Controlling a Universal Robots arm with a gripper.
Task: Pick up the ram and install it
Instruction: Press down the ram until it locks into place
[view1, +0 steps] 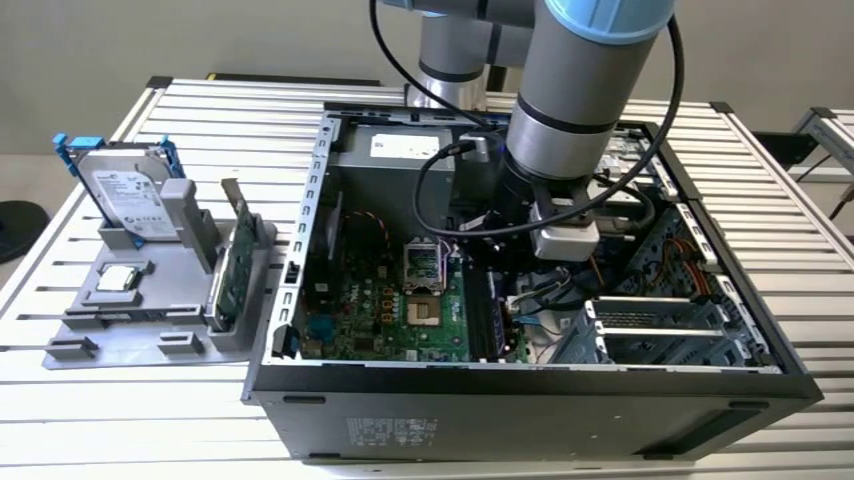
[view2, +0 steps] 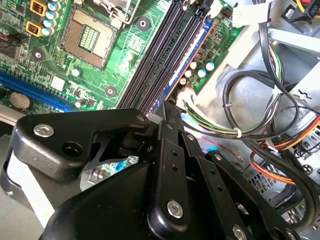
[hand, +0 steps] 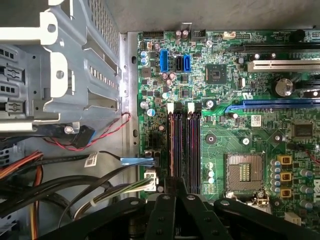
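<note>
Arm reaches down into the open computer case (view1: 534, 390) on the slatted worktop (view1: 134, 420). The tool (hand: 175, 192) hangs low over the memory slots (hand: 185, 150) on the green motherboard (hand: 225, 100), just beside the empty processor socket (hand: 243, 172).

Tool state: fingers (view2: 172, 130) drawn close together, apparently clenched on the ram (hand: 175, 185), a thin dark edge showing between the tips, directly over a slot end. Contact with the slot: cannot tell.

Step in hand, by my reading: install phase, pickup done. Seating calls for the stick square along its slot, notch matched, end latches open, then a straight even push; the cable bundle (view2: 250, 130) lies near.

The tray (view1: 147, 310) holds the hard drive (view1: 127, 195) and green card (view1: 234, 275), close together.
</note>
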